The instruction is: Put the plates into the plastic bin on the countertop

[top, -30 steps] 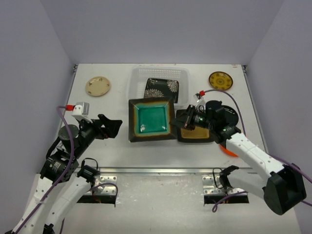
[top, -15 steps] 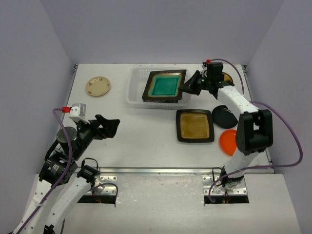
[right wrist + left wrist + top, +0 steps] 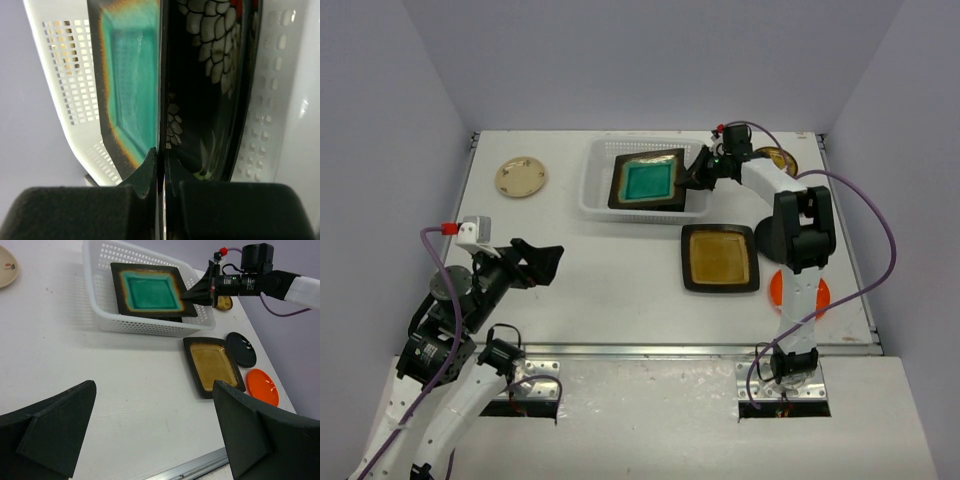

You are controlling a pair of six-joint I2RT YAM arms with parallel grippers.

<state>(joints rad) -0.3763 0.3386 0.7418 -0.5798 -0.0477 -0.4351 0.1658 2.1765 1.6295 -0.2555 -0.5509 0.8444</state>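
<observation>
Countertop (image 3: pixel 610 270) carries the plastic bin (image 3: pixel 594 180), whose long axis runs across both arms' reach.

Inside the bin we see the teal-centred square plate (image 3: pixel 645 182) lying over the black floral square plate (image 3: pixel 210 90). Its right corner looks to sit at or just above the bin's right rim. Whether it rests fully flat, we cannot tell.

Outside the bin, toward the arm bases and to the right, lies the amber-centred square plate (image 3: pixel 719 257). Further right of it sit the black round plate (image 3: pixel 241 348) and the orange round plate (image 3: pixel 262 386). The cream round plate (image 3: pixel 521 176) lies well left of the bin. The patterned yellow round plate (image 3: pixel 225 302) lies right of the bin, partly hidden by the right arm.

The right gripper (image 3: pixel 159 165) reaches in over the bin's right end, its fingers pinched on the teal plate's right edge. From the jaws the plate stretches leftward into the bin, so we judge that release is the step in hand. The left gripper (image 3: pixel 545 262) hangs spread and empty, well apart from the bin on its near left side, nearer the cream plate than anything else.

We can read no brand, label or writing anywhere.
</observation>
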